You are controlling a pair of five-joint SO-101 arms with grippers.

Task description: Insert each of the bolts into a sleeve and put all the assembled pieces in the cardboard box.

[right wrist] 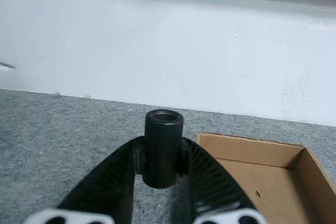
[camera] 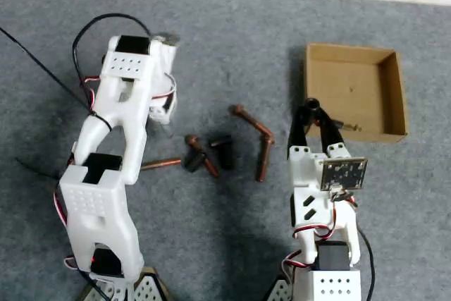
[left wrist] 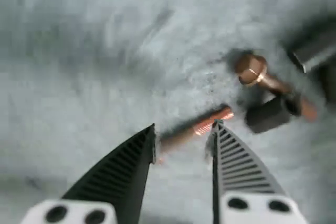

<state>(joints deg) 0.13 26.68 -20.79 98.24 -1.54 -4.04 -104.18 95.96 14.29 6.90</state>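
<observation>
My left gripper (left wrist: 184, 135) is open just above the grey mat, its fingertips on either side of a copper bolt (left wrist: 195, 128) lying flat. This bolt (camera: 161, 164) rests beside the left arm. Close by, a hex-head bolt (left wrist: 252, 70) sits in a black sleeve (left wrist: 270, 114). My right gripper (right wrist: 164, 153) is shut on an upright black sleeve (right wrist: 164, 145), held above the mat next to the cardboard box (right wrist: 252, 153). From above, the right gripper (camera: 315, 112) stands at the box's (camera: 391, 96) near left corner.
At the mat's middle lie a bolt with a sleeve (camera: 199, 155), a loose black sleeve (camera: 223, 149) and two more copper bolts (camera: 252, 120) (camera: 264, 158). A white wall (right wrist: 168, 40) runs behind the mat.
</observation>
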